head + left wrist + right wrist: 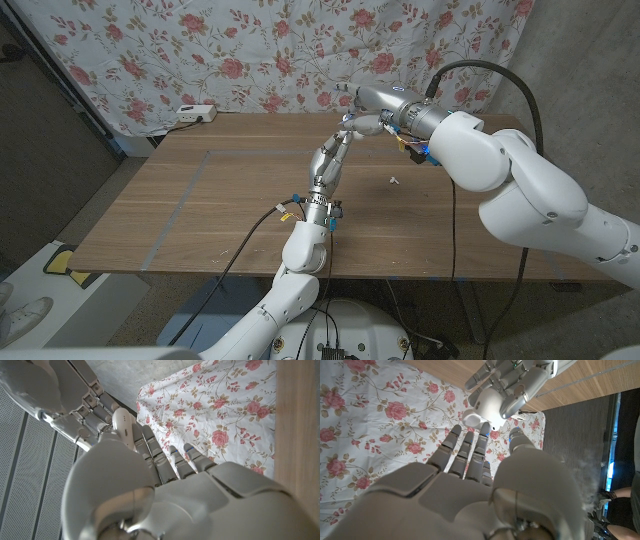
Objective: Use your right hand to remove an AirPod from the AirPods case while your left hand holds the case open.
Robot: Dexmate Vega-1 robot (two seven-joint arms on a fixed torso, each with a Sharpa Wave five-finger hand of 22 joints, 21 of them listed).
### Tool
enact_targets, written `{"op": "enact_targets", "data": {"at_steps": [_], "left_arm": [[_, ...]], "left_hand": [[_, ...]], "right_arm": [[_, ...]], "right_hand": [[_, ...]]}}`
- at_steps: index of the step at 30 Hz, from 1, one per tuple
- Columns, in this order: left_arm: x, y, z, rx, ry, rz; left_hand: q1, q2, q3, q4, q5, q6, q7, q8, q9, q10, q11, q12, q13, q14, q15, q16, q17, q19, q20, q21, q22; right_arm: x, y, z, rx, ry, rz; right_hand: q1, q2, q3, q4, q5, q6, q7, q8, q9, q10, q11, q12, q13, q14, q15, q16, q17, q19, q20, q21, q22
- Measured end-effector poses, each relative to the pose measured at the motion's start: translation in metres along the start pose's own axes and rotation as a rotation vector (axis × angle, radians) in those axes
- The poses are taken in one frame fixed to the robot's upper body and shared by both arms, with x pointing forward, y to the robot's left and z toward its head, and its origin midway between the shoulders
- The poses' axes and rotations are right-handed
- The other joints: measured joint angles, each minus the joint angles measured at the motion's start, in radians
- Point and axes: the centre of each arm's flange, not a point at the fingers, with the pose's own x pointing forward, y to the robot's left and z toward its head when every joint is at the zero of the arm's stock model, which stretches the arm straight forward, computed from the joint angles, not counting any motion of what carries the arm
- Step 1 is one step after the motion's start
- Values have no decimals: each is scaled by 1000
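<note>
White AirPods case (484, 408) gripped in raised left hand (512, 382); right hand (470, 455) fingers spread beside.

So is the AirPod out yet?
Not yet, it seems. Done: the left hand holds the case up. Now: the right hand reaches toward it, fingers empty. Left: pinching one out. A white speck on the table is too small to tell.
</note>
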Motion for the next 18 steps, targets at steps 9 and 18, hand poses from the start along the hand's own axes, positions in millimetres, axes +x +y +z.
{"op": "enact_targets", "data": {"at_steps": [9, 18], "left_arm": [[0, -1, 1, 13, -2, -3], [-1, -2, 1, 21, -1, -8]], "left_hand": [[6, 1, -5, 3, 0, 0, 0, 0, 0, 0, 0, 0, 0, 0, 0, 0, 0, 0, 0, 0, 0], [7, 0, -5, 3, 0, 0, 0, 0, 0, 0, 0, 0, 0, 0, 0, 0, 0, 0, 0, 0, 0]], "right_arm": [[-1, -1, 1, -9, 2, -5], [-1, 0, 1, -16, 6, -6]], "right_hand": [[0, 0, 13, -10, 4, 0, 0, 0, 0, 45, -34, 11, -6, 12, 2, 0, -5, 5, -6, 0, 0], [4, -4, 15, -18, 4, 0, 0, 0, 0, 68, -47, 19, -3, 12, 2, 7, -5, 5, -6, 0, 0]]}}
